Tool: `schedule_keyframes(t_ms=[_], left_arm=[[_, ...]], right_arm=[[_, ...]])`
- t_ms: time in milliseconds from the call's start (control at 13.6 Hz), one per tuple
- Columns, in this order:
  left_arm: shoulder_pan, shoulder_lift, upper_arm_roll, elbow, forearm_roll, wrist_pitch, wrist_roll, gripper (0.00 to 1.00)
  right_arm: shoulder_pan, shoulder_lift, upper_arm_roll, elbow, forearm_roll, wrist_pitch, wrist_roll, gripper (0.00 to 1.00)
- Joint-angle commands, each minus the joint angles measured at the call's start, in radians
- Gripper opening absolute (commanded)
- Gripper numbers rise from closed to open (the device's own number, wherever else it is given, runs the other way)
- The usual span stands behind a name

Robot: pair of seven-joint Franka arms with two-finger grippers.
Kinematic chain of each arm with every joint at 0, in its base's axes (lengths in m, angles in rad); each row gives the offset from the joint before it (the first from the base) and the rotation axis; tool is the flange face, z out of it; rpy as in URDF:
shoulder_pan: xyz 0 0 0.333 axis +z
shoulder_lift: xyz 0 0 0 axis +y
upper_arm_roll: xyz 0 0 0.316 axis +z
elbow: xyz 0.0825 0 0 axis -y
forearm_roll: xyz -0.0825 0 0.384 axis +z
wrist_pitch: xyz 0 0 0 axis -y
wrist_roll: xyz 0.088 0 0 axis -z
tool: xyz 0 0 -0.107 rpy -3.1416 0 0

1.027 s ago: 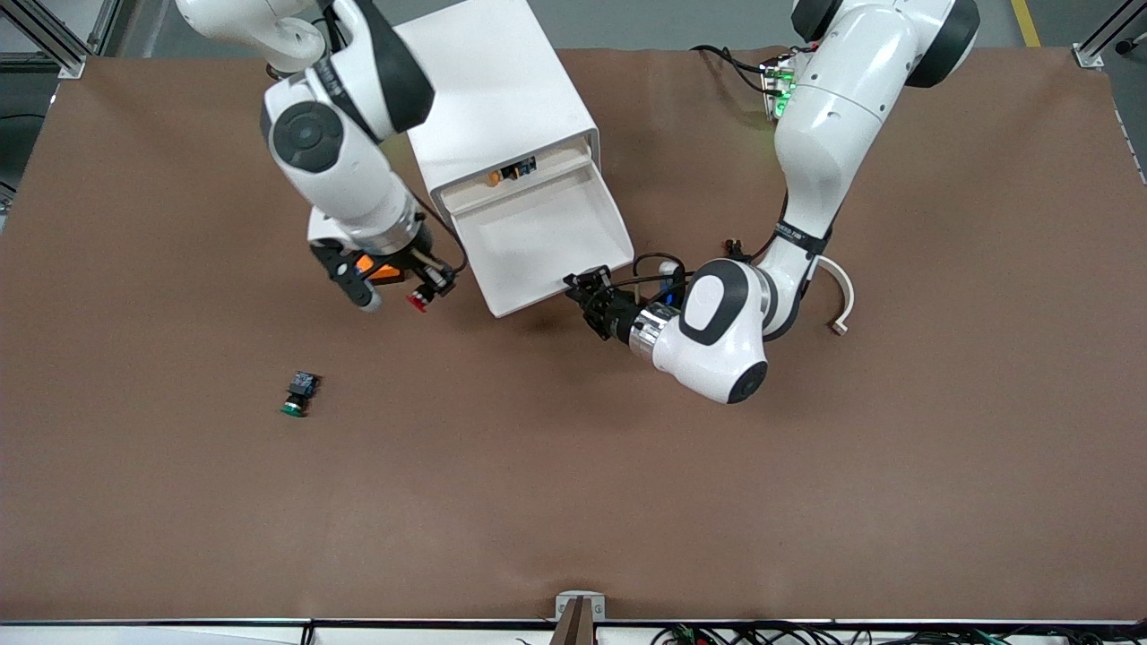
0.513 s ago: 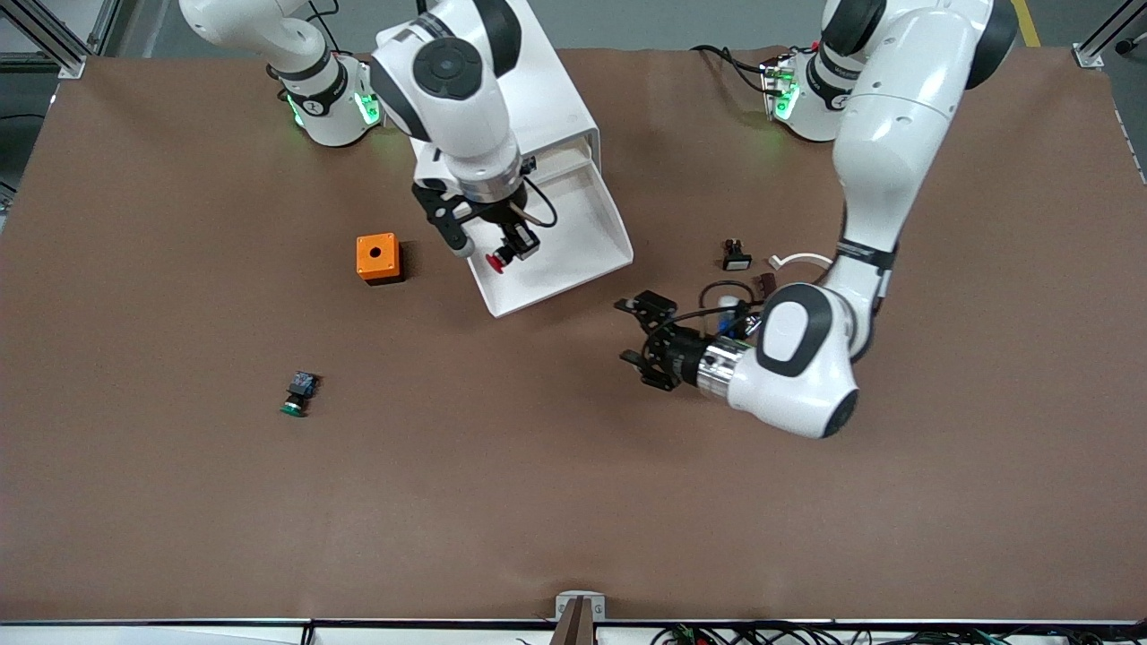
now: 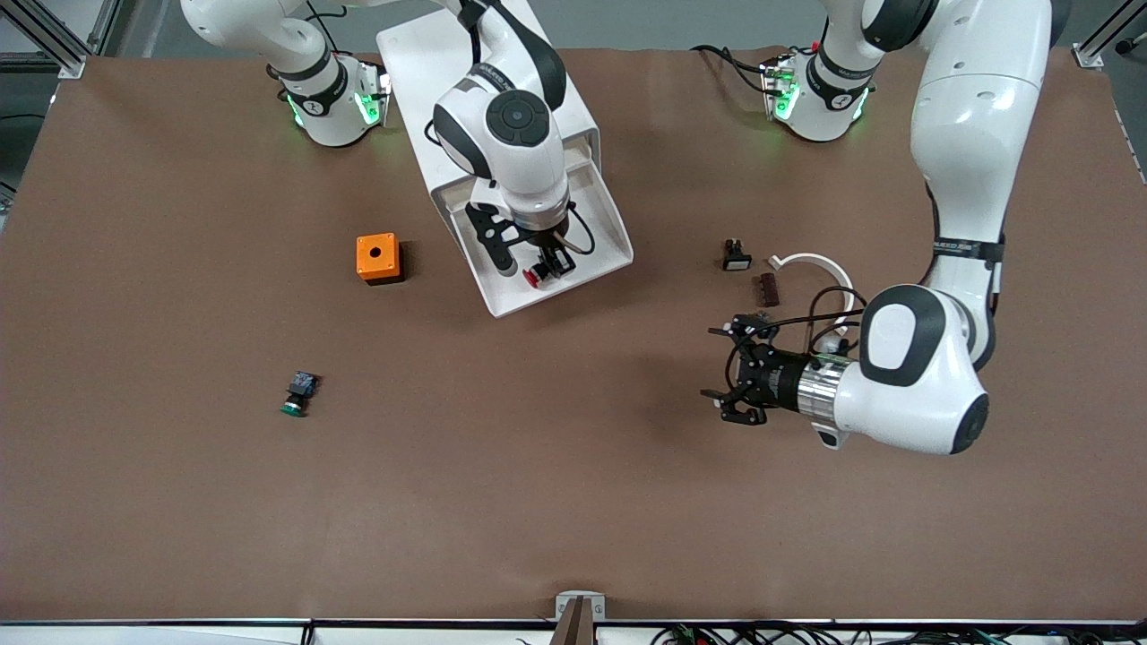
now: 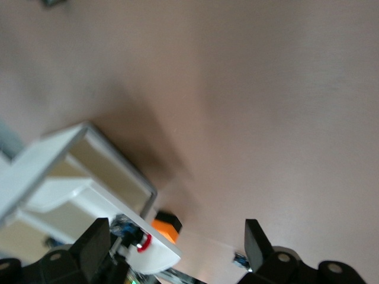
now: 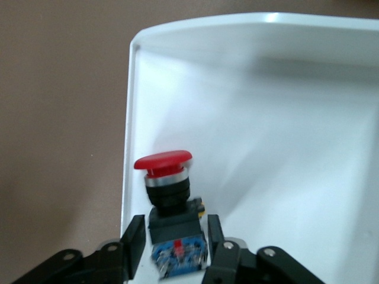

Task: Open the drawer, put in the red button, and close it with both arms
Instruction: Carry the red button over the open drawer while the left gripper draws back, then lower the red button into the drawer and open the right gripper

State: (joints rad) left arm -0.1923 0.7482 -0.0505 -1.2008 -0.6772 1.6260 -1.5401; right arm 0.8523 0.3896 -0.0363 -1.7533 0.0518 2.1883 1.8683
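Note:
The white drawer [image 3: 599, 224] stands pulled out of the white cabinet [image 3: 484, 81]. My right gripper [image 3: 533, 265] is low inside it, near its front corner. The red button [image 3: 530, 279], with a red cap and a black-blue body, sits between the fingers. In the right wrist view the red button [image 5: 163, 162] is over the drawer floor [image 5: 284, 148], and thin strips of white show between its body and each finger [image 5: 134, 239]. My left gripper [image 3: 730, 374] is open and empty over bare table, away from the drawer, toward the left arm's end.
An orange box [image 3: 376, 258] stands beside the drawer toward the right arm's end. The green-capped button [image 3: 298, 395] lies nearer the front camera. A small black part [image 3: 735, 256], a brown piece [image 3: 768, 288] and a white ring [image 3: 811, 262] lie near the left arm.
My right gripper carried the red button from beside the drawer to inside it. My left gripper drew away from the drawer front, toward the left arm's end.

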Motion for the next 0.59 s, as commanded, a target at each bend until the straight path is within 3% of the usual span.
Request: schedule_keyframes(t_ms=[0,147,293,513], left_arm=[[-0.022,-0.075,0.011,0.000,0.140,-0.001,0.212,1.00],[-0.026,-0.102,0.001,-0.003,0.207,-0.006,0.313,1.00],[-0.051,-0.121,0.000,-0.008,0.350,-0.005,0.491,1.00],[-0.079,-0.144,0.001,-0.016,0.439,-0.003,0.713,1.00]], right_arm=[[0.002,0.006,-0.011,0.046,-0.015,-0.033,-0.021,1.00],[-0.019,0.008,-0.014,0.121,-0.006,-0.140,-0.121,1.00],[-0.077,0.006,-0.013,0.205,0.000,-0.264,-0.240,1.00],[-0.174,-0.014,-0.016,0.250,-0.003,-0.401,-0.525,1.00]])
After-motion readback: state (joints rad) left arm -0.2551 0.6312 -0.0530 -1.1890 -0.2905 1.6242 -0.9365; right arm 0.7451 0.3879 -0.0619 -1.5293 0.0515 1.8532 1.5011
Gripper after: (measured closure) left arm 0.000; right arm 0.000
